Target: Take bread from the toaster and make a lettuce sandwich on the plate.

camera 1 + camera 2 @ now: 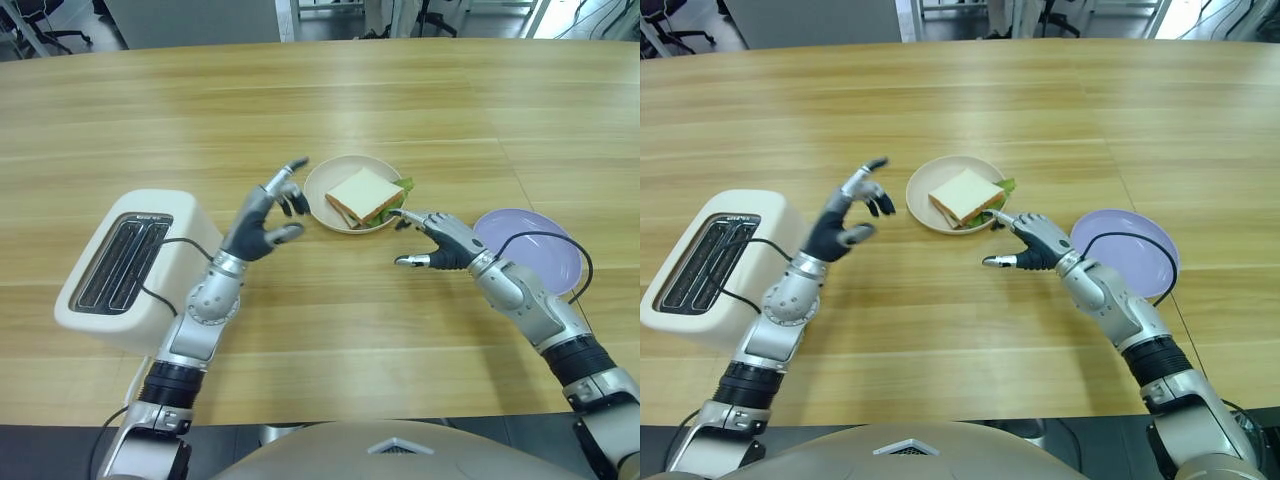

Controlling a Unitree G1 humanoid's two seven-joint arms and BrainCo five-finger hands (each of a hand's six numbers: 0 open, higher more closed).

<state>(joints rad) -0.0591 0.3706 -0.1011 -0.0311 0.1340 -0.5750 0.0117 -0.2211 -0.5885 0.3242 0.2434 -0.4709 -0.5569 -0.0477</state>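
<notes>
A cream plate (325, 180) holds a sandwich (364, 194): white bread on top, green lettuce (404, 185) sticking out at its right side. My left hand (266, 215) is raised just left of the plate, open and holding nothing. On the other side my right hand (435, 243) hovers open, one fingertip nearly touching the plate's near right rim. The cream toaster (125, 268) stands at the left, and I see no bread in its dark slots.
A purple plate (545, 240) lies to the right, behind my right forearm, with a black cable across it. The wooden table (320, 100) stretches far back; chair legs and furniture stand beyond its far edge.
</notes>
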